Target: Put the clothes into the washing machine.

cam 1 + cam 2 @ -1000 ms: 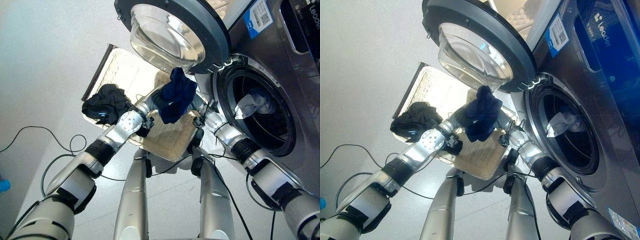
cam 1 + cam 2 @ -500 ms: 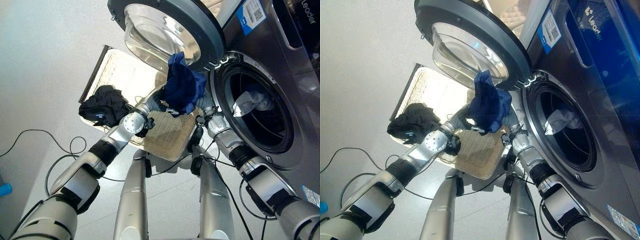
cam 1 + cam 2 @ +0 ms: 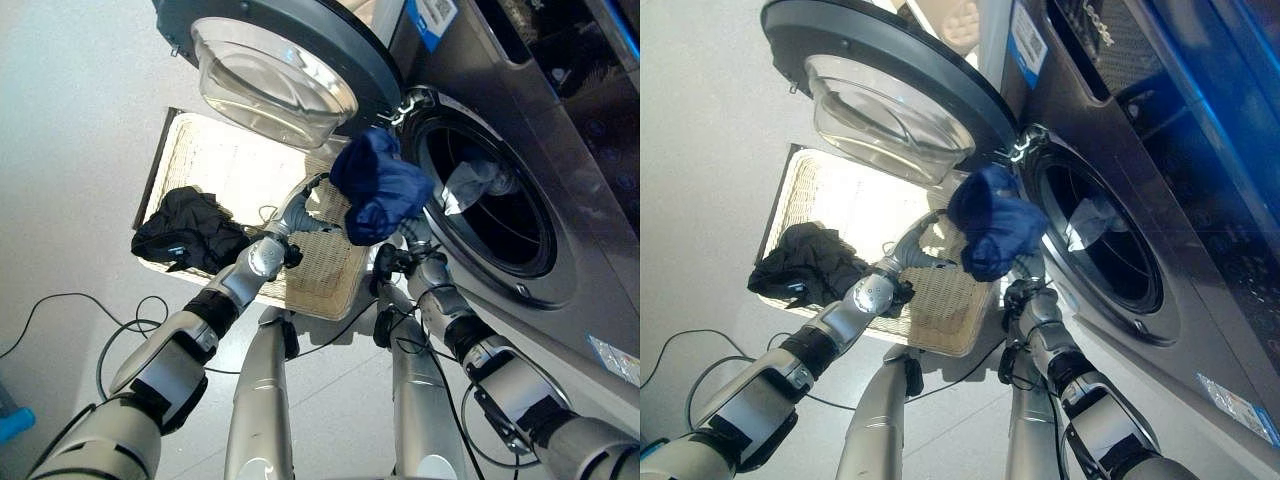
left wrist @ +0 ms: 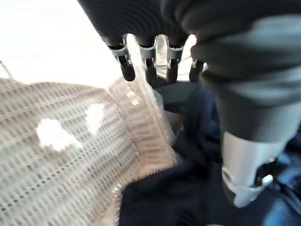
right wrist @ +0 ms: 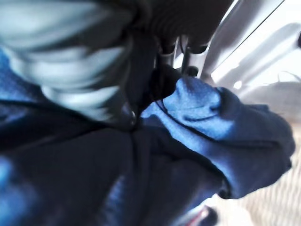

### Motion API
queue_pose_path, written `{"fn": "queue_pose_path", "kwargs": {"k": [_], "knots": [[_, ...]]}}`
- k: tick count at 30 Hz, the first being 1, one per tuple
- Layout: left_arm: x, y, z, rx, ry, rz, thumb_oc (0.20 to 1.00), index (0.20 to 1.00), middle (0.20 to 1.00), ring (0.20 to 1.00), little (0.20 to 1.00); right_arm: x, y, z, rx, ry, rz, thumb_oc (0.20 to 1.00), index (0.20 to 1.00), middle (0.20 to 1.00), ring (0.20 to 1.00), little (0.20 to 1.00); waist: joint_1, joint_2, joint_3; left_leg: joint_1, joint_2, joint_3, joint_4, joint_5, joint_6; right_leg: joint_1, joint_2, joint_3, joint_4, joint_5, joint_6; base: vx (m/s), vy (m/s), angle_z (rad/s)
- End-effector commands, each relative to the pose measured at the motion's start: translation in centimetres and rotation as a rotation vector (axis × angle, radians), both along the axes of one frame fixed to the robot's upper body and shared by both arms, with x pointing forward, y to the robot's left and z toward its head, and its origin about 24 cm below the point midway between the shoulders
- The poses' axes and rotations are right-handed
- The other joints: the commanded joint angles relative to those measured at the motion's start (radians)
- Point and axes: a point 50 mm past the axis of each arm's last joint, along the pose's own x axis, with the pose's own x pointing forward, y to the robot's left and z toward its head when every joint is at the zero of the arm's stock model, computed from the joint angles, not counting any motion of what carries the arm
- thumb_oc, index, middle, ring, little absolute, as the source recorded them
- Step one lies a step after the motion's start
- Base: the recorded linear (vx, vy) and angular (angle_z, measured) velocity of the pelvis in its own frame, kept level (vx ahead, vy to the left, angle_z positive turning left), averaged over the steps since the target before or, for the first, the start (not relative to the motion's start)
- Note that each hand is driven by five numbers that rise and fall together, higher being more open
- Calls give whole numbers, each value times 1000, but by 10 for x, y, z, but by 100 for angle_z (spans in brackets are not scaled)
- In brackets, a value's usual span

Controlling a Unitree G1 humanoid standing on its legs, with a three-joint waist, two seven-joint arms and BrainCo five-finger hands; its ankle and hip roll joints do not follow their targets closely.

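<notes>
A bunched blue garment (image 3: 380, 195) — soft, matte, crumpled into a rounded lump with deep folds — is held up by the right hand alone right at the rim of the washing machine's (image 3: 560, 160) round opening, its bulk hanging just outside the drum (image 3: 490, 215), with no clear long axis to the bundle. The left hand (image 4: 155, 63) reaches up from the basket side; in its wrist view the silver, dark-tipped fingers stand spread clear of the dark cloth, the thumb apart. The right hand (image 5: 141, 84) is buried in the blue fabric, its fingers curled shut on it. Inside the dark drum lies a pale, crumpled cloth (image 3: 468, 183). The machine's front is dark grey metal with a glossy sheen; its round door (image 3: 275, 60) stands open, a thick dark ring around a clear, bowl-shaped glass. Blue-and-white labels sit on the front panel, their print too small to make out. On the pale floor (image 3: 70, 130) beside the machine rests a rectangular woven basket (image 3: 210, 165) of light wicker, with a heap of black clothing (image 3: 188, 228) draped over its near-left edge.
</notes>
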Motion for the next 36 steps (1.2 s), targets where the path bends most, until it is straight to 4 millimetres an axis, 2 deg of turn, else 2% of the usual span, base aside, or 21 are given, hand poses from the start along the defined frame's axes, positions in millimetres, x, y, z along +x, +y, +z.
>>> {"fn": "queue_pose_path", "kwargs": {"k": [1, 3, 5, 8, 10, 12, 16, 17, 21, 22, 23, 25, 26, 27, 28, 30, 31, 34, 36], "knots": [[0, -2, 13, -124, -109, 64, 1000, 1000, 1000, 1000, 1000, 3, -16, 17, 175, -109, -63, 200, 200, 200, 200, 200, -22, 98, -26, -12, -57, 34, -74, 25, -28, 30, 47, -60, 93, -139, 92, 10, 53, -13], [0, -2, 13, -129, -110, 71, 1000, 1000, 1000, 1000, 1000, 3, -17, 16, 192, -107, -69, 200, 200, 200, 200, 200, -22, 98, -26, -12, -57, 34, -74, 25, -28, 30, 47, -59, 93, -139, 92, 7, 31, -7], [0, 7, 9, -188, -126, 151, 1000, 1000, 1000, 1000, 1000, -2, -34, 0, 441, -95, -168, 200, 200, 200, 200, 200, -23, 103, -26, -5, -58, 38, -78, 24, -30, 38, 51, -57, 92, -145, 90, 14, 58, -7], [-1, 13, 5, -233, -130, 217, 1000, 1000, 1000, 1000, 1000, -5, -49, -7, 628, -117, -261, 200, 200, 200, 200, 200, -23, 107, -26, 1, -58, 40, -81, 22, -33, 44, 52, -56, 93, -150, 90, 11, 26, -7], [0, 18, 4, -267, -129, 254, 1000, 1000, 1000, 1000, 1000, -6, -56, -9, 707, -132, -308, 200, 200, 200, 200, 200, -22, 110, -26, 2, -59, 39, -78, 20, -33, 45, 52, -57, 98, -152, 91, 7, 4, -2], [0, 27, 2, -330, -126, 321, 1000, 1000, 1000, 1000, 1000, -6, -71, -7, 841, -166, -406, 200, 200, 200, 200, 200, -18, 113, -26, 4, -61, 37, -73, 16, -33, 49, 47, -62, 104, -157, 92, 0, 0, 0], [0, 35, -1, -384, -123, 369, 1000, 1000, 1000, 1000, 1000, -4, -90, 4, 949, -216, -494, 200, 200, 200, 200, 200, -5, 116, -26, -1, -66, 25, -62, 9, -31, 47, 37, -75, 115, -156, 91, 2, -28, 0], [0, 38, 0, -388, -127, 370, 1000, 1000, 1000, 1000, 1000, -1, -98, 13, 989, -243, -510, 200, 200, 200, 200, 200, 2, 117, -26, -10, -69, 20, -59, 13, -28, 39, 34, -80, 117, -149, 90, 27, -67, 2], [-1, 41, -1, -382, -123, 362, 1000, 1000, 1000, 1000, 1000, 1, -114, 27, 1033, -295, -536, 200, 200, 200, 200, 200, 13, 119, -26, -10, -73, 9, -51, 2, -27, 41, 25, -88, 127, -154, 93, -1, -51, 7], [-2, 41, -2, -371, -123, 352, 1000, 1000, 1000, 1000, 1000, 3, -124, 48, 1015, -347, -559, 200, 200, 200, 200, 200, 23, 121, -26, -24, -78, 0, -47, 6, -23, 28, 19, -95, 131, -143, 91, 19, -42, 17], [-3, 41, -3, -368, -117, 349, 1000, 1000, 1000, 1000, 1000, 3, -126, 51, 1009, -352, -569, 200, 200, 200, 200, 200, 25, 122, -26, -18, -78, -1, -45, -1, -24, 33, 17, -97, 135, -149, 94, 2, -40, 16], [-3, 40, -1, -357, -113, 334, 1000, 1000, 1000, 1000, 1000, 4, -140, 78, 938, -387, -607, 200, 200, 200, 200, 200, 36, 125, -26, -30, -81, -8, -46, 3, -20, 20, 10, -103, 139, -140, 92, -7, -18, 9], [-3, 40, -1, -357, -113, 334, 1000, 1000, 1000, 1000, 1000, 4, -140, 78, 938, -387, -607, 200, 200, 200, 200, 200, 36, 125, -26, -30, -81, -8, -46, 3, -20, 20, 10, -103, 139, -140, 92, 1, -10, 14], [-4, 40, -3, -348, -110, 325, 1000, 1000, 1000, 1000, 1000, 3, -147, 92, 856, -399, -636, 200, 200, 200, 200, 200, 41, 127, -26, -25, -81, -12, -42, -6, -20, 23, 5, -106, 145, -146, 95, 2, -1, 14], [-4, 40, -1, -348, -115, 323, 1000, 1000, 1000, 1000, 1000, 3, -149, 98, 835, -404, -638, 200, 200, 200, 200, 200, 42, 128, -26, -33, -81, -13, -43, 1, -18, 16, 5, -107, 143, -138, 92, 20, 3, 16], [-6, 42, -1, -338, -114, 311, 1000, 1000, 1000, 1000, 1000, 0, -160, 127, 715, -451, -669, 200, 200, 200, 200, 200, 50, 131, -26, -40, -81, -21, -37, -2, -15, 6, -1, -109, 159, -140, 93, -4, 2, 3], [-7, 43, -3, -336, -109, 311, 1000, 1000, 1000, 1000, 1000, -1, -163, 131, 681, -459, -676, 200, 200, 200, 200, 200, 51, 131, -26, -33, -80, -21, -34, -9, -16, 11, -3, -108, 164, -147, 95, 0, 0, 0], [-8, 47, -2, -328, -106, 304, 1000, 1000, 1000, 1000, 1000, -7, -171, 162, 606, -530, -705, 200, 200, 200, 200, 200, 54, 129, -26, -40, -79, -24, -34, -2, -14, 3, -6, -111, 167, -139, 94, 1, -5, 4], [-9, 48, -3, -327, -104, 303, 1000, 1000, 1000, 1000, 1000, -9, -173, 169, 605, -552, -711, 200, 200, 200, 200, 200, 54, 128, -26, -39, -78, -23, -35, -2, -13, 3, -6, -111, 169, -139, 95, 9, -2, 7]]}}
